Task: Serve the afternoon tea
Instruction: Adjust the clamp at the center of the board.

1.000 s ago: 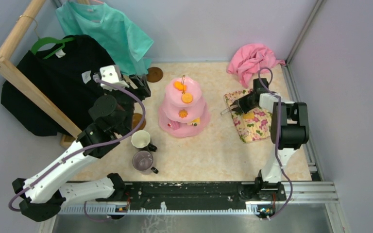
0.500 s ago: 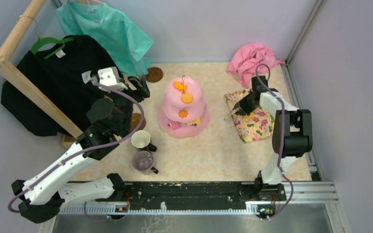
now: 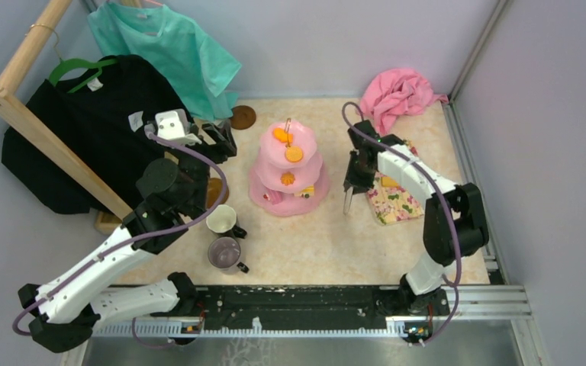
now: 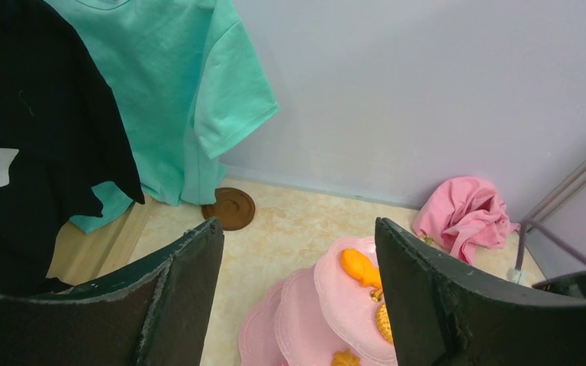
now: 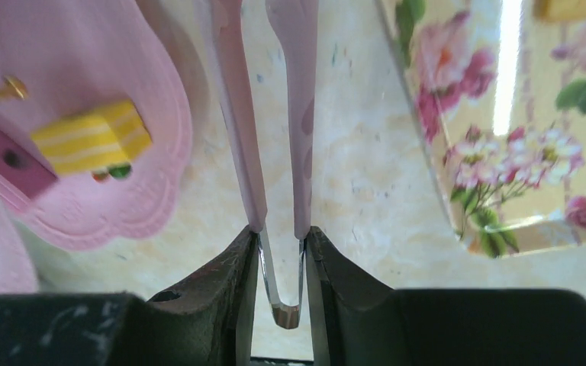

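robot lab test cell, plain lilac partition walls (image 3: 351,38), aluminium frame rail (image 3: 496,301), staged tabletop (image 3: 336,236)

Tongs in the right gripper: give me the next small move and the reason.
Probably move the tongs away from the floral mat toward the front edge and set them down on the table. The right gripper is clamped on them, they hang between mat and cake stand, and a yellow snack already lies on the mat, off the tiers where the others sit.

Shows black shirt (image 3: 84,130) and teal shirt (image 3: 172,49) hanging on wooden rack (image 3: 27,46) at left, crumpled pink cloth (image 3: 397,95) in far right corner, floral mat (image 3: 402,201) near it, pink tongs (image 5: 238,114) beside mat.
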{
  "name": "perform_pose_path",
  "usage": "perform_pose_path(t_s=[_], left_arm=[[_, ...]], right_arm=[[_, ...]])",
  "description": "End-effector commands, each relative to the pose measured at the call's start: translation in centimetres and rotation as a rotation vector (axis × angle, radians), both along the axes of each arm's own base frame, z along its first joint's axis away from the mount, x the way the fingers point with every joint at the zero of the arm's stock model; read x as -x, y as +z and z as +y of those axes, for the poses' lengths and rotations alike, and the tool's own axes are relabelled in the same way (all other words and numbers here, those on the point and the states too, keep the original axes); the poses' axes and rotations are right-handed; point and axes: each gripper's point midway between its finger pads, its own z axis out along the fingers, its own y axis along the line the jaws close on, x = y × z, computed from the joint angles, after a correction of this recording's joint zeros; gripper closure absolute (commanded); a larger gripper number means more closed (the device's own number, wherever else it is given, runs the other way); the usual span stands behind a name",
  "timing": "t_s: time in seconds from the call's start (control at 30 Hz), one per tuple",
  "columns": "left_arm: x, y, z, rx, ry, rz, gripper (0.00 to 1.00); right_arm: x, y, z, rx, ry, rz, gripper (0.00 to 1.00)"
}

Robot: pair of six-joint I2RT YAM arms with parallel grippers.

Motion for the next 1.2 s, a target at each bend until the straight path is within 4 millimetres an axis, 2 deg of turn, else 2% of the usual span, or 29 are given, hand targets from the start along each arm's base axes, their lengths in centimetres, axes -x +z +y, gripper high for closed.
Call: perform_pose_path(t_s=[0.0, 0.23, 0.4, 0.6, 0.9, 1.07, 1.17], left_arm=[[0.3, 0.8, 0.3, 0.032, -0.014, -0.031, 0.21], [0.2, 0.7, -0.1, 0.017, -0.023, -0.028, 0.21], [0.0, 0.6, -0.4, 0.008, -0.026, -0.024, 0.21], [-0.2, 0.3, -0.6, -0.004, -0.025, -0.02, 0.2], [-0.2, 0.1, -0.9, -0.003, -0.035, -0.009, 0.2], [-0.2, -0.1, -1.1, 0.0, -0.045, -0.002, 0.21], [-0.3, -0.3, -1.3, 0.0, -0.051, 0.006, 0.21]], right_arm=[[3.8, -0.3, -0.4, 0.109, 0.067, 0.008, 0.73], [6.6, -3.4, 0.3, 0.188, 0.105, 0.045, 0.72], [7.0, -5.0, 0.2, 0.231, 0.102, 0.047, 0.71], [7.4, -6.8, -0.5, 0.278, 0.085, 0.044, 0.6], [7.6, -8.0, -0.9, 0.294, 0.067, 0.009, 0.51], [8.3, -8.5, -1.0, 0.31, 0.057, -0.018, 0.46], [8.8, -9.4, -1.0, 0.317, 0.046, -0.032, 0.44]])
